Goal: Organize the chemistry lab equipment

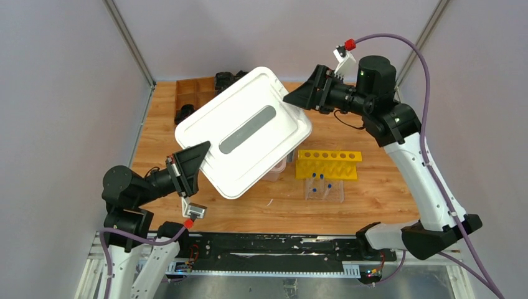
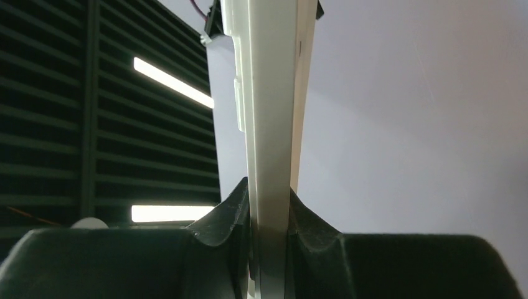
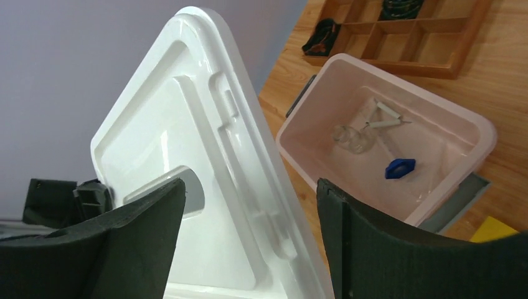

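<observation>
My left gripper (image 1: 202, 152) is shut on the near-left edge of the white lid (image 1: 246, 131) and holds it tilted above the pink bin (image 1: 279, 168). In the left wrist view the lid's edge (image 2: 274, 124) stands pinched between the jaws (image 2: 271, 205). My right gripper (image 1: 296, 96) is open at the lid's far-right corner; the lid rim (image 3: 187, 156) passes between its spread fingers (image 3: 252, 193). Inside the bin (image 3: 482, 134) lie a clear beaker (image 3: 352, 138), a white wire triangle (image 3: 386, 118) and a blue piece (image 3: 400, 168). The yellow rack (image 1: 328, 163) and the clear tray (image 1: 324, 190) with blue-capped tubes (image 1: 314, 186) sit to the right.
The brown compartment box (image 1: 196, 93) with dark items stands at the far left, also in the right wrist view (image 3: 405, 37). The lid hides most of the bin from above. Bare wood lies in front of the tray and to the rack's right.
</observation>
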Action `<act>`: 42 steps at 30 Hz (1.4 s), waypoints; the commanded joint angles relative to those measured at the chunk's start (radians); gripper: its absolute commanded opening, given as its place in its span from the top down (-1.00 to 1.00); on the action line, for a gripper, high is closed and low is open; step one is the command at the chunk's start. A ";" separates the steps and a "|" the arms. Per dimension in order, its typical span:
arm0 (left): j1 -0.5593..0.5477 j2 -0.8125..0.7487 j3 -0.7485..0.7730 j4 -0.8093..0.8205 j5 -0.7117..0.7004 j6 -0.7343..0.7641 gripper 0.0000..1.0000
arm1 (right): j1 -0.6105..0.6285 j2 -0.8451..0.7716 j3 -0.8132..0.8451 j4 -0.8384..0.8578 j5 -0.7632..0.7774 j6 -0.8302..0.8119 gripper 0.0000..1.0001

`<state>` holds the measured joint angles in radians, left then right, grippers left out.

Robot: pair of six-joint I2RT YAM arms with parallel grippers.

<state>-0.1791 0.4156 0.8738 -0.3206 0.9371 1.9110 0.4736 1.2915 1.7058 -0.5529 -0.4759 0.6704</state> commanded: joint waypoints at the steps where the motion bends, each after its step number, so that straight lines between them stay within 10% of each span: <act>1: -0.001 -0.014 -0.024 0.119 0.134 0.161 1.00 | -0.040 0.011 -0.034 0.090 -0.207 0.072 -0.61; 10: -0.002 -0.008 -0.032 0.132 0.136 0.156 1.00 | -0.093 -0.001 -0.222 0.457 -0.514 0.295 -0.47; 20: -0.001 0.004 -0.035 0.065 0.127 0.205 0.86 | -0.101 -0.016 -0.297 0.686 -0.635 0.434 0.25; 24: -0.001 0.026 -0.034 0.007 0.056 0.219 0.45 | -0.118 -0.027 -0.341 0.827 -0.640 0.553 0.80; 28: -0.002 0.077 -0.009 -0.125 -0.090 0.217 -0.93 | -0.147 -0.031 -0.367 0.895 -0.613 0.621 1.00; 42: -0.001 0.059 -0.104 -0.243 -0.365 -0.127 -1.00 | -0.339 0.026 -0.330 0.705 -0.500 0.561 1.00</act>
<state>-0.1791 0.4877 0.7929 -0.5869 0.6506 1.9717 0.1738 1.3006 1.3380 0.2085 -1.0210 1.2705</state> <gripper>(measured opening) 0.996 0.165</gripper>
